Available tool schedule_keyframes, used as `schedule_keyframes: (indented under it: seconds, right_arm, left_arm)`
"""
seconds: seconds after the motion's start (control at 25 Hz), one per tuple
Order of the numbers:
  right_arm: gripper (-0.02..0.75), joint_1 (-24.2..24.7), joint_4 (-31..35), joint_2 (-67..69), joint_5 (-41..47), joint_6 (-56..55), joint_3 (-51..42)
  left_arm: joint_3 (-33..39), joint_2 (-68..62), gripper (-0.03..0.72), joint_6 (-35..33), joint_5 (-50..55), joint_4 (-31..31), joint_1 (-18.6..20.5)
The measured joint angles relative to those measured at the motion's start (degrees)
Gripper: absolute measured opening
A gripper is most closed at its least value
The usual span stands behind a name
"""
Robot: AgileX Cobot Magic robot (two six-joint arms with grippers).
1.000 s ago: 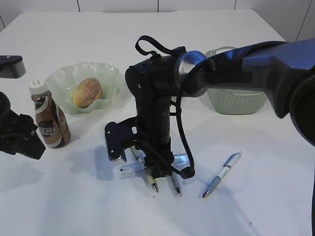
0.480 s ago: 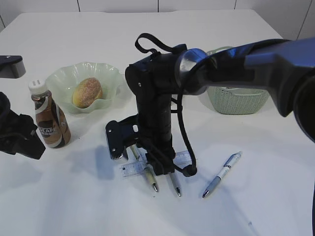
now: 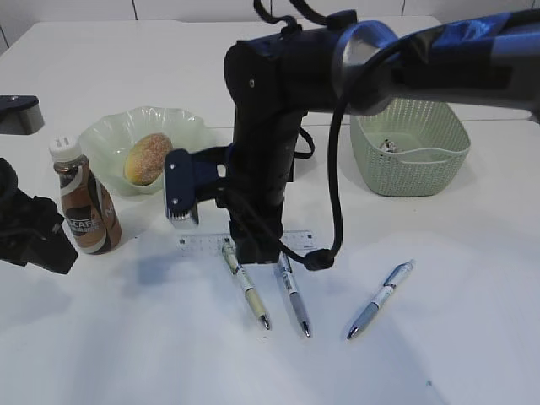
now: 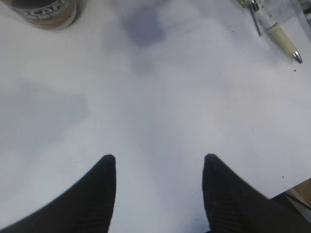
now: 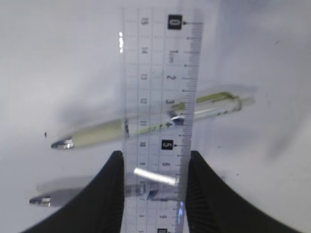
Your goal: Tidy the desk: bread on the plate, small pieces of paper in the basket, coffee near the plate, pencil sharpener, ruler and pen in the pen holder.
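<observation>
White table [image 3: 101,354] is carrying everything. Green basket [image 3: 411,160] is sitting back right, something small inside. Pale green plate [image 3: 110,135] is holding the bread [image 3: 149,158]; coffee bottle [image 3: 84,202] is standing just beside it. Right gripper [image 5: 154,167] is clenching the clear ruler [image 5: 158,97] and holding it raised over a cream pen [image 3: 245,285] and a grey pen [image 3: 292,294]; a blue pen [image 3: 380,299] is lying apart. Left gripper [image 4: 158,167] is hovering with jaws spread, gripping nothing.
</observation>
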State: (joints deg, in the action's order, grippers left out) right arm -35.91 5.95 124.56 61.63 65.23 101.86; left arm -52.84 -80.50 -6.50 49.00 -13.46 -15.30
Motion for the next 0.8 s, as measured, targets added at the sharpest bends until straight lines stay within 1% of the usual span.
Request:
schedule_keyframes:
  seconds: [0.08,0.2,0.28,0.32,0.36,0.44,0.48,0.52,0.56,0.6,0.64,0.72,0.8]
  right_arm:
    - [0.271,1.4,4.1,-1.2,-3.3,-0.8,0.0]
    - [0.271,4.1,7.4,-2.8,-6.4,-1.1,0.0]
    - [0.271,7.3,10.7,-3.6,-8.7,-1.3,0.0]
    - [0.271,7.3,10.7,-3.6,-8.7,-1.3,0.0]
    - [0.271,9.0,13.3,-3.7,-10.3,-1.3,0.0]
    - [0.271,9.5,14.2,-3.7,-10.7,-1.3,0.0]
    - [0.271,11.9,17.8,-3.7,-13.8,-1.4,0.0]
    - [0.271,11.9,17.8,-3.7,-13.8,-1.4,0.0]
    - [0.271,11.9,17.8,-3.7,-17.1,-1.4,0.0]
    - [0.271,13.6,20.5,-3.7,-19.7,-1.4,0.0]
    - [0.271,13.6,20.7,-3.7,-20.5,-1.4,-0.1]
    - [0.271,13.6,21.5,-3.7,-25.2,-1.4,-0.1]
    - [0.27,13.6,24.0,-3.7,-31.4,-1.4,-0.1]
  left_arm:
    - [0.0,0.0,0.4,0.0,0.1,0.0,0.0]
    - [0.0,0.0,0.4,0.0,0.2,0.0,0.0]
    - [0.0,0.0,0.4,0.0,0.2,0.0,0.0]
    - [0.0,0.0,0.4,0.0,0.2,0.0,0.0]
    - [0.0,0.0,0.4,0.0,0.2,0.0,0.0]
    - [0.0,0.0,0.4,0.0,-0.2,0.0,0.0]
    - [0.0,0.0,0.4,0.0,-0.3,0.0,0.0]
    - [0.0,0.0,0.4,0.0,-0.4,0.0,0.0]
    - [0.0,0.0,0.4,0.0,-0.4,0.0,0.0]
    - [0.0,0.0,0.4,0.0,-0.4,0.0,0.0]
    - [0.0,0.0,0.4,0.0,-0.4,0.0,0.0]
    - [0.0,0.0,0.4,0.0,-0.4,0.0,0.0]
    - [0.0,0.0,0.4,0.0,-0.5,0.0,0.0]
